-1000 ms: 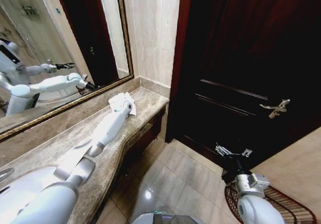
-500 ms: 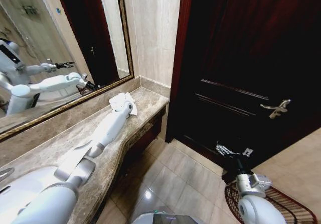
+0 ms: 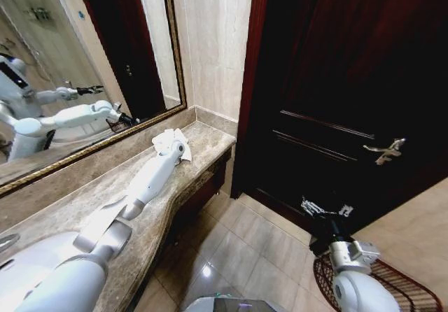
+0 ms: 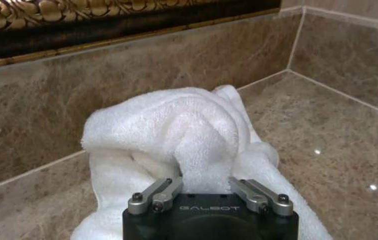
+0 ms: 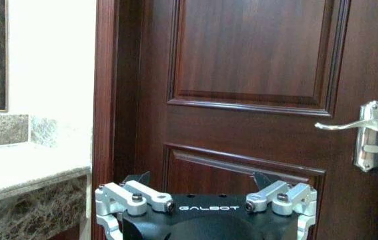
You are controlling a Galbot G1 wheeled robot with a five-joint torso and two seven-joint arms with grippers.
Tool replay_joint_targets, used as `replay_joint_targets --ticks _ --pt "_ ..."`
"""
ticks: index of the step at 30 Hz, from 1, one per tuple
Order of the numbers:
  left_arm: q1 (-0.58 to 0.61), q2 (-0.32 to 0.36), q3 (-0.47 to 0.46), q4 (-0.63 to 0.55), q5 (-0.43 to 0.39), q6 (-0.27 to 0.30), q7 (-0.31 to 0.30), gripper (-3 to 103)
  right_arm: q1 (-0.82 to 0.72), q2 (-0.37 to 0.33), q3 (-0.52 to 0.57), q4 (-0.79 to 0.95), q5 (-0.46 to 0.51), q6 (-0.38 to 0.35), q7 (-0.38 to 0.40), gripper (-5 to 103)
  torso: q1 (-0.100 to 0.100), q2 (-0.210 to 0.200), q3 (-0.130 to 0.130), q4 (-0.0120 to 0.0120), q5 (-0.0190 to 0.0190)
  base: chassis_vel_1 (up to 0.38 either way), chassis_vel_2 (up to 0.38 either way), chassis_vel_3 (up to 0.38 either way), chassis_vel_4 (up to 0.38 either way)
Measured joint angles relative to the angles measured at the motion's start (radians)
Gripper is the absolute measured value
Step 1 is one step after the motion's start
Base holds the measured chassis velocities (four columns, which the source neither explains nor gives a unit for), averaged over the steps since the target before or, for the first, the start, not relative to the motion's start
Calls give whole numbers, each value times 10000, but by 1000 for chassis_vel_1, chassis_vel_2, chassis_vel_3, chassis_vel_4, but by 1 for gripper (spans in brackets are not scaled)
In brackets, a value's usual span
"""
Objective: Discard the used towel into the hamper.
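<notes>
The used towel (image 3: pixel 168 139), white and crumpled, lies at the far end of the marble counter (image 3: pixel 84 200), by the mirror's corner. My left arm reaches along the counter to it. In the left wrist view, my left gripper (image 4: pixel 204 175) is shut on a raised fold of the towel (image 4: pixel 175 130); its fingertips are buried in the cloth. The hamper (image 3: pixel 392 278), a dark reddish-brown wire basket, stands on the floor at lower right. My right gripper (image 3: pixel 326 210) hangs above the hamper's near rim, open and holding nothing, facing the door (image 5: pixel 256 75).
A gold-framed mirror (image 3: pixel 77 67) runs behind the counter. A dark wooden door (image 3: pixel 336 81) with a silver lever handle (image 3: pixel 383 151) fills the wall ahead. Tiled floor (image 3: pixel 238 249) lies open between the counter and the hamper. A beige wall meets the counter's far end.
My left gripper has edged slightly further into the towel. The right arm has not moved.
</notes>
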Motion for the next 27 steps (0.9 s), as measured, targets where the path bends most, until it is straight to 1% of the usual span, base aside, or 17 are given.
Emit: replay_joint_targets --ticks 2,3,6,7,8,11,12,13,14,15,16,17,21,22,24,25,27 --pt "51 93 64 -332 -105 -233 37 15 -11 18 -6 47 0 -4 0 100 0 0 0 -2 1 0 0 0 0" --pt "51 93 64 -332 -105 -233 37 15 -11 18 -6 47 0 -4 0 100 0 0 0 -2 1 0 0 0 0" --pt "372 432 139 -1246 -145 -422 155 15 -30 20 -1 81 0 -14 1 100 0 0 0 -3 0 0 0 0 0" --pt "477 551 141 -1612 -173 -435 157 15 -32 21 0 93 -1 -15 1 100 0 0 0 1 -1 0 0 0 0" --pt "477 551 141 -1612 -173 -435 157 15 -32 21 0 93 -1 -15 1 100 0 0 0 1 -1 0 0 0 0" --pt "785 994 141 -2716 -302 -477 198 15 -44 62 -14 137 -11 -16 1 100 0 1 -1 -2 -1 0 0 0 0" --pt "941 1278 144 -3178 -297 -593 382 15 -57 84 -18 147 -23 -6 0 100 0 1 -1 -1 0 0 0 0 0" --pt "941 1278 144 -3178 -297 -593 382 15 -57 84 -18 147 -23 -6 0 100 0 1 -1 -1 0 0 0 0 0" --pt "1054 1495 155 -3483 -234 -715 600 15 -68 102 -17 153 -28 4 -2 100 0 2 -1 -3 -1 0 0 0 0" --pt "1301 1920 152 -4005 -52 -938 1016 15 -96 136 -11 167 -31 27 -6 100 -1 3 -2 0 1 0 0 0 0" --pt "1510 2202 101 -4398 22 -1020 1238 15 -116 152 2 183 -31 45 -7 100 -1 3 -2 1 0 0 0 0 0" --pt "1510 2202 101 -4398 22 -1020 1238 15 -116 152 2 183 -31 45 -7 100 -1 3 -2 1 0 0 0 0 0" --pt "2424 2982 -333 -5775 167 -1138 1626 15 -120 138 20 211 -23 61 -11 100 -2 3 -2 1 -1 0 0 0 0" --pt "2424 2982 -333 -5775 167 -1138 1626 15 -120 138 20 211 -23 61 -11 100 -2 3 -2 1 -1 0 0 0 0" --pt "2960 3283 -671 -6433 404 -1361 2020 15 -84 116 -6 252 -12 33 -11 100 -2 3 -2 -1 -3 0 0 0 0" --pt "3380 3494 -983 -6891 626 -1615 2364 15 -43 104 -42 269 -10 7 -11 100 -2 3 -2 -1 0 0 0 0 0" --pt "3537 3571 -1090 -7059 710 -1743 2510 15 -32 101 -56 270 -9 0 -11 100 -2 3 -2 1 0 0 0 0 0"
